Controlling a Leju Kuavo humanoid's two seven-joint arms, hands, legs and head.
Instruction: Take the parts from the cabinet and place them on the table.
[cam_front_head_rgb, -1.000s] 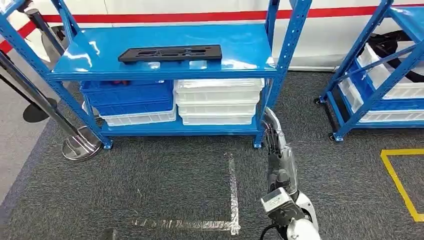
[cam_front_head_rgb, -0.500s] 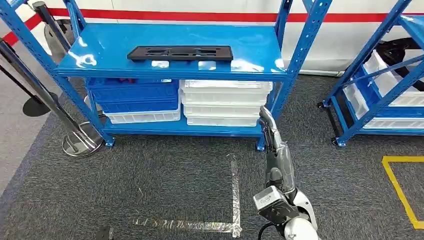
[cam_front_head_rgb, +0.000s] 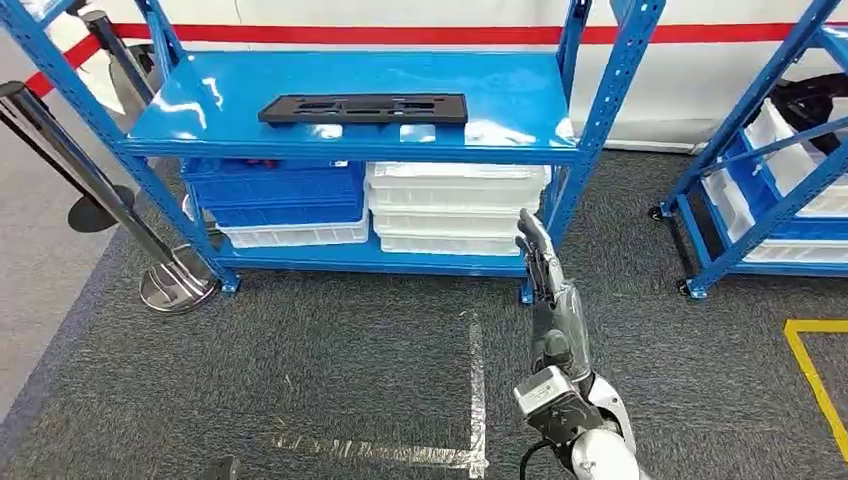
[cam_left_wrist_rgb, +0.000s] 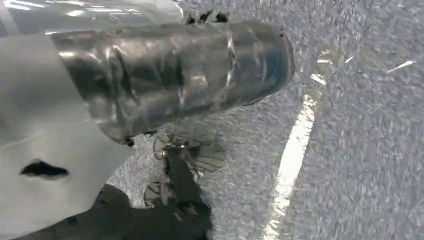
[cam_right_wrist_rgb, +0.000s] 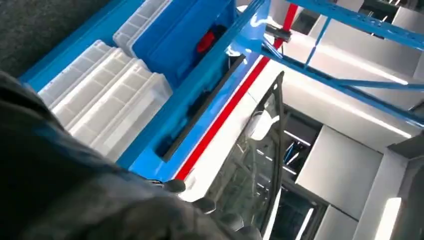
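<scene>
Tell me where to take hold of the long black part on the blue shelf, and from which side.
Judging from the head view, grip the long black part across its narrow width, near the middle so it stays level. It lies flat, lengthwise along the blue shelf, so come from the open front edge. The right hand, raised and holding nothing, is nearer.

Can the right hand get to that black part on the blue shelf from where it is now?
Probably, though not yet. The black part lies alone on the top blue shelf, its front edge unobstructed. The right hand holds nothing and is raised, beside the shelf's front post, and apart from the part.
</scene>
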